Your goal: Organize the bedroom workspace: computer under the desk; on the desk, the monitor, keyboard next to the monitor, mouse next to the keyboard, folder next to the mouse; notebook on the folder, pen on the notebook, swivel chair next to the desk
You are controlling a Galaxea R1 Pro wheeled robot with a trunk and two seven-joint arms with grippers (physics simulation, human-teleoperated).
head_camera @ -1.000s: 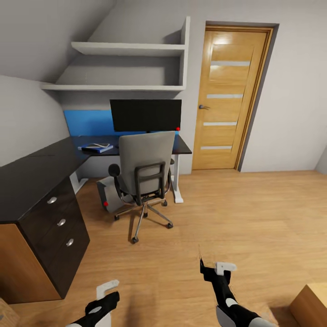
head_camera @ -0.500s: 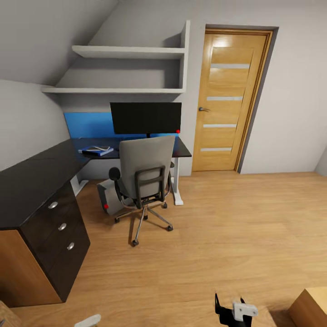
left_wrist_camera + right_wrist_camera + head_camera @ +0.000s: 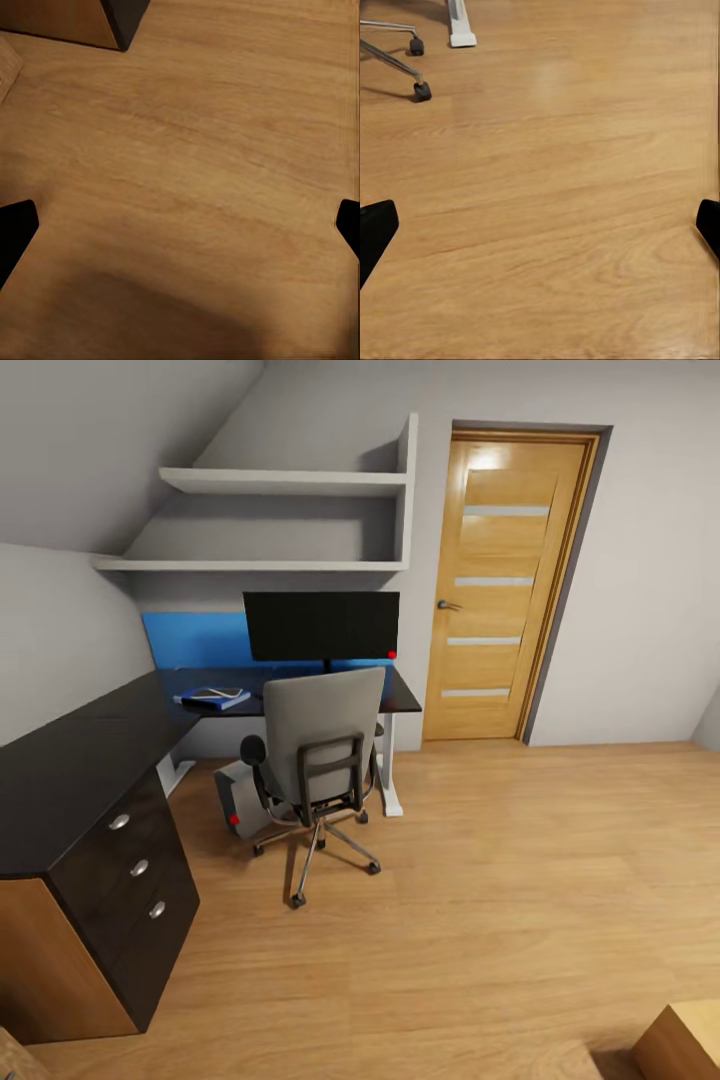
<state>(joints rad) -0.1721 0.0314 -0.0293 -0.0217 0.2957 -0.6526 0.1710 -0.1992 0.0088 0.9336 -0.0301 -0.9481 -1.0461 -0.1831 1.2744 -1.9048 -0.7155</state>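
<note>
- The desk [image 3: 70,745] runs along your left and turns across the far wall; its black tabletop ends in a three-drawer unit [image 3: 130,865] near you and rests on a white leg [image 3: 390,770] at the far right.
- The door [image 3: 505,585] stands closed to the right of the desk, and two white shelves [image 3: 285,482] hang above the tabletop's far stretch.
- The chair [image 3: 320,755] sits on the floor [image 3: 500,880] in front of the far stretch, its back toward you, its seat tucked close to the tabletop edge.
- The monitor [image 3: 322,625] stands upright on the tabletop behind the chair, with a red light at its lower right corner.
- The computer [image 3: 240,800] lies on the floor under the tabletop, just left of the chair, partly hidden by it; its red light shows.
- The folder [image 3: 212,700] lies flat on the tabletop left of the monitor, with the notebook [image 3: 215,693] stacked on it. You cannot make out a pen on the notebook at this distance.
- In your right wrist view a caster [image 3: 421,91] and a leg of the chair's base show, with the foot of the desk's white leg beyond them.
- Your left tool [image 3: 180,229] is spread wide above bare floor, holding nothing, with a corner of the drawer unit near it.
- Your right tool [image 3: 540,225] is likewise spread wide and holds nothing.
</note>
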